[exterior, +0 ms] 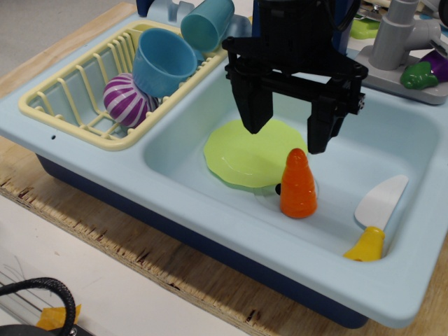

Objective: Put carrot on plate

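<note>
The orange carrot (298, 185) stands upright on the sink floor, at the right front edge of the lime-green plate (252, 154). The plate lies flat in the sink basin. My black gripper (288, 141) hangs open above the plate and just behind the carrot. One finger (253, 112) is over the plate and the other is up and right of the carrot's tip. The gripper holds nothing.
A white toy knife with a yellow handle (375, 218) leans in the sink's right front corner. A cream dish rack (84, 98) at left holds a blue cup (162, 61) and a purple striped ball (127, 99). A grey faucet (397, 35) stands at back right.
</note>
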You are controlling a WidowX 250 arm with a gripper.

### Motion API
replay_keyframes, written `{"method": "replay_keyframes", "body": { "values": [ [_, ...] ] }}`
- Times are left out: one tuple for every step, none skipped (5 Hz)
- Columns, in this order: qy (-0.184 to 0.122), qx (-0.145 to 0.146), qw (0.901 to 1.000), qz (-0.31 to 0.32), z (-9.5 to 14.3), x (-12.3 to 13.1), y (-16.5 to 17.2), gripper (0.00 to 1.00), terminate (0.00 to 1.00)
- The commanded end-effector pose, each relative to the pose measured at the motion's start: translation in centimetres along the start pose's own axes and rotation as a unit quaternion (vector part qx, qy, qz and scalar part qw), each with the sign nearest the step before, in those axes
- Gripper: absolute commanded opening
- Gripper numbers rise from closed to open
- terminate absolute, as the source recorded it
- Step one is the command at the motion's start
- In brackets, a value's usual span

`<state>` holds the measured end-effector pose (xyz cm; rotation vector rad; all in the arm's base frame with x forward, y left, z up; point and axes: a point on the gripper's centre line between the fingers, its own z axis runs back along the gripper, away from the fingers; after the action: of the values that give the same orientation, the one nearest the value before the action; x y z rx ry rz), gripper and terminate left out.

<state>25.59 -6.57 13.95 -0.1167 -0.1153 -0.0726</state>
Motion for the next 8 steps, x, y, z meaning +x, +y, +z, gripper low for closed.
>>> {"method": "replay_keyframes", "body": {
  "values": [
    [-0.003, -0.020, 0.9998, 0.006, -0.9, 0.0, -0.2, 1.00, 0.00],
    [0.005, -0.028, 0.9996, 0.007, -1.8, -0.2, -0.3, 1.00, 0.00],
    [0.011, -0.038, 0.9992, 0.001, -3.0, 0.1, -0.2, 1.00, 0.00],
    [0.015, -0.043, 0.9990, 0.002, -3.9, 0.1, -0.1, 1.00, 0.00],
    [0.027, -0.051, 0.9983, 0.006, -4.6, 0.0, 0.1, 1.00, 0.00],
    [0.024, -0.055, 0.9980, 0.017, -4.8, -0.9, 0.2, 1.00, 0.00],
    [0.027, -0.060, 0.9978, 0.014, -5.1, -0.6, 0.2, 0.00, 0.00],
    [0.031, -0.048, 0.9983, 0.011, -4.3, -0.2, -0.3, 0.00, 0.00]
  ]
}}
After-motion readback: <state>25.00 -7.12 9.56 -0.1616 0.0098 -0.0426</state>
